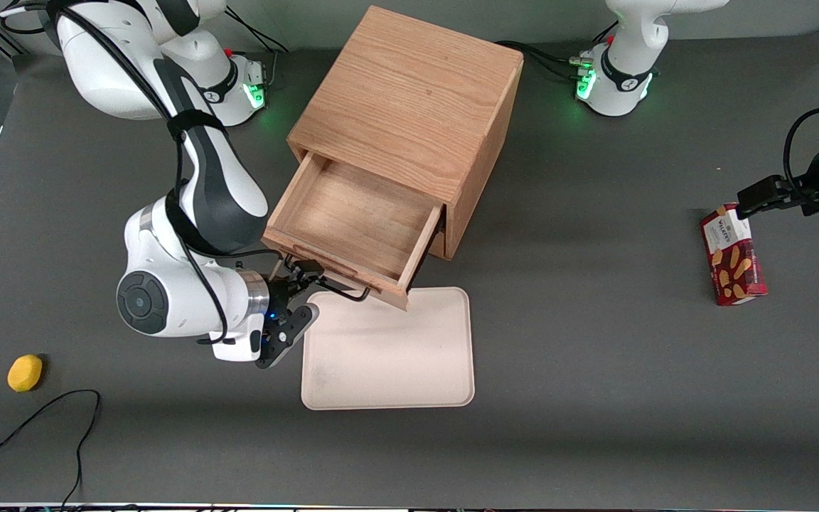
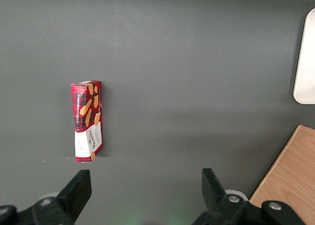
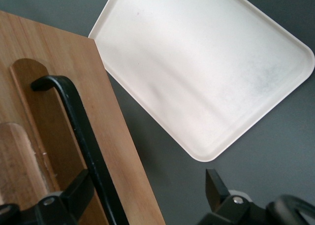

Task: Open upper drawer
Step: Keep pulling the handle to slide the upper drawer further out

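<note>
1. Oak first: your upper drawer [image 1: 360, 227] stands pulled well out of the cabinet [image 1: 409, 107], its bare wooden floor open to view and its front edge reaching over the near rim of the cream tray [image 1: 388, 355].
2. Your gripper [image 1: 301, 282] sits at the drawer front, at the end of the black bar handle [image 1: 342, 288] nearer the working arm's side.
3. In the right wrist view the handle [image 3: 81, 136] runs between the two spread fingers [image 3: 74, 193]; the claw looks released, straddling the bar with daylight on the free finger's side, not pinching it.
4. Judge the pull as essentially done: the drawer appears close to full travel, so the step in hand is letting go and clearing away.
5. Next, back the gripper straight off the bar, away from the drawer front, before lifting. Mind the finger tucked into the recess under the handle; lift too early and it may snag the bar and drag the drawer or cabinet.
6. Keep clear of the tray while you retreat.
</note>
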Controlling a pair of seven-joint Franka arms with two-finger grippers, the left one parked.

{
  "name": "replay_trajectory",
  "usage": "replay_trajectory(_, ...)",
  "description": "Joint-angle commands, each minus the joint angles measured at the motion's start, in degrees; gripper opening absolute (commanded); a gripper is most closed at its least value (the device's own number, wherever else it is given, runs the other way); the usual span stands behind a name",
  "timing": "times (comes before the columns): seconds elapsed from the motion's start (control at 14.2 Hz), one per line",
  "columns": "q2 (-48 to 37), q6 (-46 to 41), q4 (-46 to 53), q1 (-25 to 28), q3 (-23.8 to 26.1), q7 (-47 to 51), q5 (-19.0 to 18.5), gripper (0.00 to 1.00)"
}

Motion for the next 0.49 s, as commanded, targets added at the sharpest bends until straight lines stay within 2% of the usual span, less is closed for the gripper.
replay_trajectory(0.0,2.0,0.7,2.1,-0.2,0.3,-1.2,-0.1,1.00)
replay_trajectory(0.42,2.5,0.8,2.0,-0.2,0.2,-1.8,-0.1,1.00)
